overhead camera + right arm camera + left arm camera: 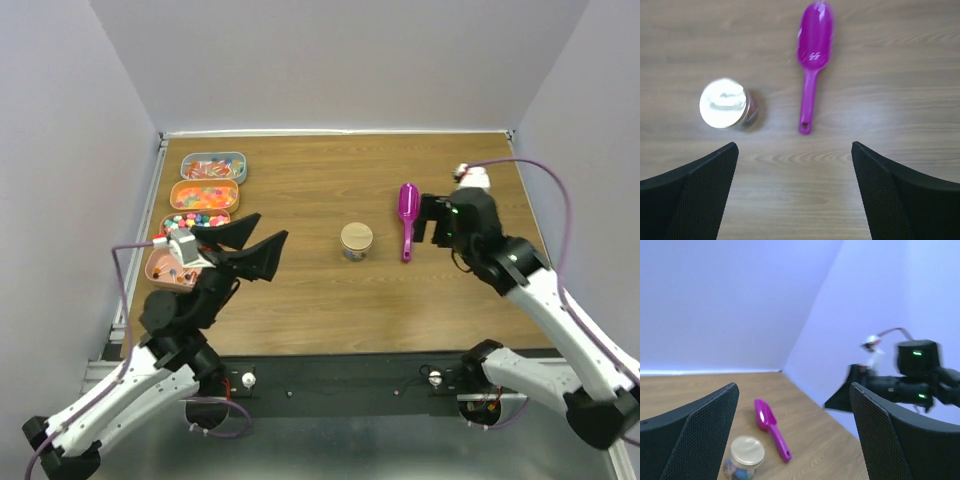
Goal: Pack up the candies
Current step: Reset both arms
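While both arms hover above the table (pixel 330 300), the left gripper (pixel 262 236) and the right gripper (pixel 432 220) have jaws spread wide, holding nothing. The candies (pixel 205 194) lie in trays (pixel 243 170) at the table's left edge, well apart from the scoop (pixel 407 215).

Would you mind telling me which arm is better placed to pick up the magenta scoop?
Right. The right claw hangs open close to the scoop; the left claw is away by the candy trays.

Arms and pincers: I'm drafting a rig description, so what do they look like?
The left arm and right arm have white links and black joints. The left pincer and right pincer have broad black wedge fingers with dotted mesh texture. A purple cable runs to each wrist.
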Tool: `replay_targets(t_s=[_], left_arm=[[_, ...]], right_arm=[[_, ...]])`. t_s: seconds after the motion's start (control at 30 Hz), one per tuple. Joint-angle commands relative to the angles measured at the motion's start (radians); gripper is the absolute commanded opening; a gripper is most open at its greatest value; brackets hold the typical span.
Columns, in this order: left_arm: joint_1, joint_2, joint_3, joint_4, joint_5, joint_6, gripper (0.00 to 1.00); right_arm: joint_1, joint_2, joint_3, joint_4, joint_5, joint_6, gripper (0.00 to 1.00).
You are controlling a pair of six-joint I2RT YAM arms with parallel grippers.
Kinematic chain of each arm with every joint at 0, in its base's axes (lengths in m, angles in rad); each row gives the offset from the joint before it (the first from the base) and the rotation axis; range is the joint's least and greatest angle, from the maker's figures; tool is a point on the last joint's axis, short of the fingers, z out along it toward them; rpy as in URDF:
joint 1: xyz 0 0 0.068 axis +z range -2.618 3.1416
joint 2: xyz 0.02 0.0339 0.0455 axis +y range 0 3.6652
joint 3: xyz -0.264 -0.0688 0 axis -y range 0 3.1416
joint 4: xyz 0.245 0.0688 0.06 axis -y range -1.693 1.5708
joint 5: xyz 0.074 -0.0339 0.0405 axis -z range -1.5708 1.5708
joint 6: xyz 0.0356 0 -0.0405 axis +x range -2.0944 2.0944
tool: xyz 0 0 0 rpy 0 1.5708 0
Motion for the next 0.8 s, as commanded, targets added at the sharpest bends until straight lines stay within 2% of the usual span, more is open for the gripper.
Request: replay_targets(t_s=[0.0, 0.1, 0.2, 0.3, 0.43, 0.77], left_arm=[[-0.003, -0.130, 0.177, -0.704, -0.178, -0.044, 0.98], [-0.001, -0.192, 0.302, -0.935, -0.267, -0.079, 0.98], [-0.004, -0.235, 0.416, -1.083, -0.358, -0.177, 0.98], [-0.001, -0.279, 0.502, -1.152, -0.376, -0.202, 0.98], [-0.003, -0.295, 0.595, -1.259, -0.483, -0.228, 0.98], [-0.003, -0.374, 0.590, -1.281, -0.568, -0.257, 0.98]], right_arm=[[-0.005, -0.250, -0.033, -0.051, 0.337, 0.022, 1.00], [-0.005, -0.358, -0.064, -0.050, 0.384, 0.000, 1.00], [-0.004, -0.484, -0.100, -0.050, 0.395, -0.018, 1.00], [-0.005, -0.588, -0.128, -0.048, 0.432, -0.018, 1.00], [-0.004, -0.691, -0.146, -0.031, 0.443, -0.014, 1.00], [-0.005, -0.767, -0.162, -0.002, 0.463, -0.012, 1.00]])
